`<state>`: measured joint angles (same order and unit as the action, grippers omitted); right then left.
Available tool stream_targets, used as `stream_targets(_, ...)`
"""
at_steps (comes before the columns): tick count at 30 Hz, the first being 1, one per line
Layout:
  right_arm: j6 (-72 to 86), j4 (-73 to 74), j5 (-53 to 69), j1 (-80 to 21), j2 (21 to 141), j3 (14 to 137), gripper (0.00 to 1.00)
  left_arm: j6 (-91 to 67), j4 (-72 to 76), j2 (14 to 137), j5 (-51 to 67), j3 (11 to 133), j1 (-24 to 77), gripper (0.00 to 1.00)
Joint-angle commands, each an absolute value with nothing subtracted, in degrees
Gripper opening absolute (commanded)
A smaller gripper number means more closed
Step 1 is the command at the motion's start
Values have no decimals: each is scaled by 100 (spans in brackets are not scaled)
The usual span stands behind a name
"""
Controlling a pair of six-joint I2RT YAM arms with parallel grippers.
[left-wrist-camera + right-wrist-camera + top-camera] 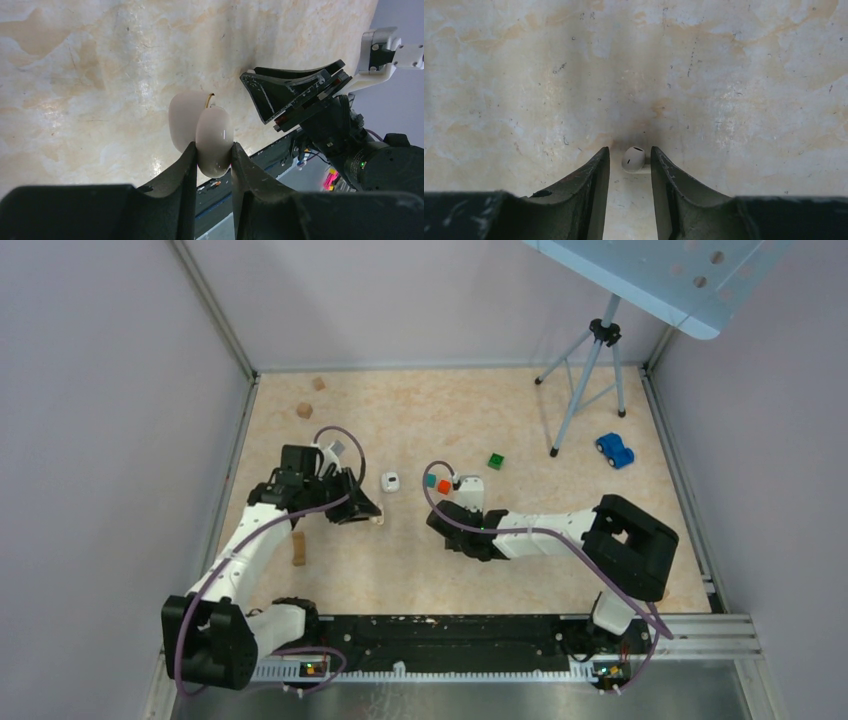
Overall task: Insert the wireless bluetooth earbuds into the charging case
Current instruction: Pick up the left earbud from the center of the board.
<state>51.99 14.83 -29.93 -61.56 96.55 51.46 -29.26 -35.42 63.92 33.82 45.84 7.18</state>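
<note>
My left gripper [212, 150] is clamped on the charging case [213, 131], whose lid stands hinged open. My right gripper [629, 150] is low over the tabletop [734, 75], with its jaws narrow but not closed. One earbud [634, 158] lies on the surface between the fingers, with a sliver of gap on its left side.
</note>
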Motion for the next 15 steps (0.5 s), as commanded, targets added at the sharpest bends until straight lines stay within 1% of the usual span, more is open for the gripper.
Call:
stream_targets(1,4895,1962,-2962,-6286,9830,5224,35,-2979,-3237,6457,3429,4605,866,0)
stream_targets(5,4744,1993,-2942,-6328,9847,5249,34,-2997,-3226,6503,3369,4653,959,0)
stream_targets(9,4631,1963,-2752,-6335,9825,5281,35,-3015,-3228,6520,3333,4658,1009,0)
stream_targets(12,4541,1880,-2516,-6336,9787,5289,35,-3023,-3226,6521,3316,4643,1028,0)
stream_targets(15,4431,1746,-2034,-6304,9795,5346,37,-3032,-3226,6514,3313,4648,1050,0)
